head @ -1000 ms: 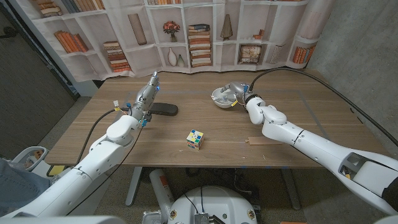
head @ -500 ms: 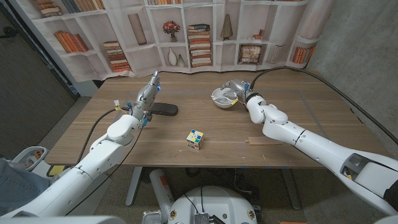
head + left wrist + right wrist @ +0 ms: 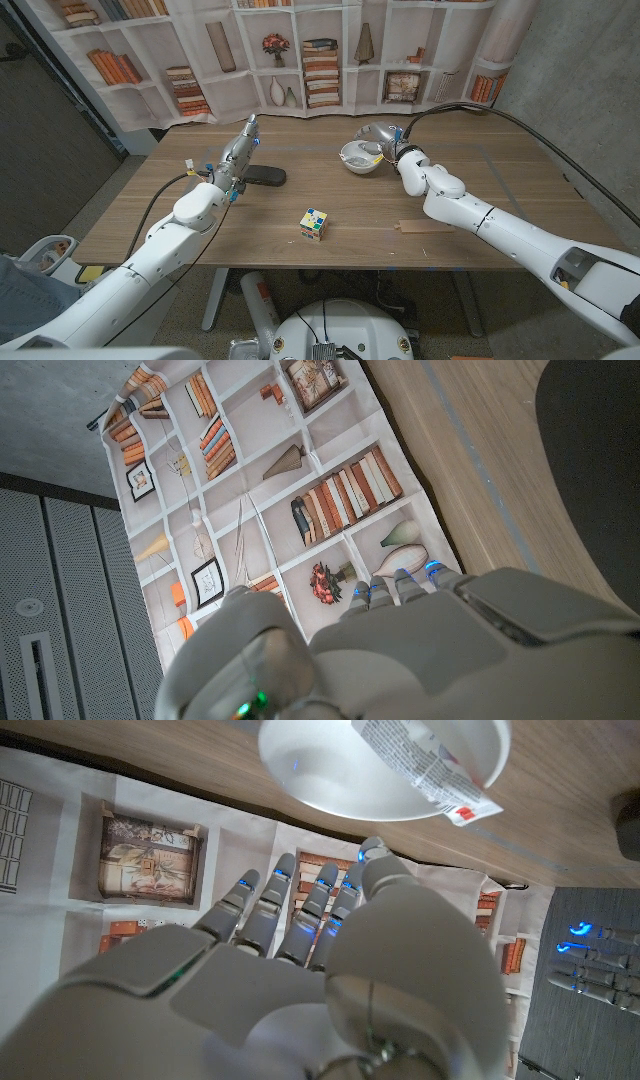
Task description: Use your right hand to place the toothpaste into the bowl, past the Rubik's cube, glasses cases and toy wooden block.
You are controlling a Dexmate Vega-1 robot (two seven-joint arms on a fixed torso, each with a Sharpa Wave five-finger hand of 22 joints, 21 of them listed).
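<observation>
The white bowl point(image 3: 358, 160) stands at the table's far middle, and the toothpaste tube point(image 3: 418, 758) lies in the bowl point(image 3: 330, 780) with its crimped end poking over the rim. My right hand point(image 3: 382, 139) hovers just behind and to the right of the bowl, its fingers point(image 3: 300, 905) spread and holding nothing. The Rubik's cube point(image 3: 313, 224) sits near the front middle. A flat wooden block point(image 3: 424, 226) lies to its right. A black glasses case point(image 3: 264, 176) lies at the left, beside my left hand point(image 3: 236, 153), which stands on edge with fingers straight and empty.
A bookshelf-print curtain point(image 3: 300, 50) hangs behind the table's far edge. My right arm point(image 3: 480, 215) stretches over the right half of the table. The glasses case point(image 3: 600, 450) shows as a dark shape past my left hand point(image 3: 400, 650).
My right hand has risen a little. The toothpaste stays in the bowl. The left hand has not moved.
</observation>
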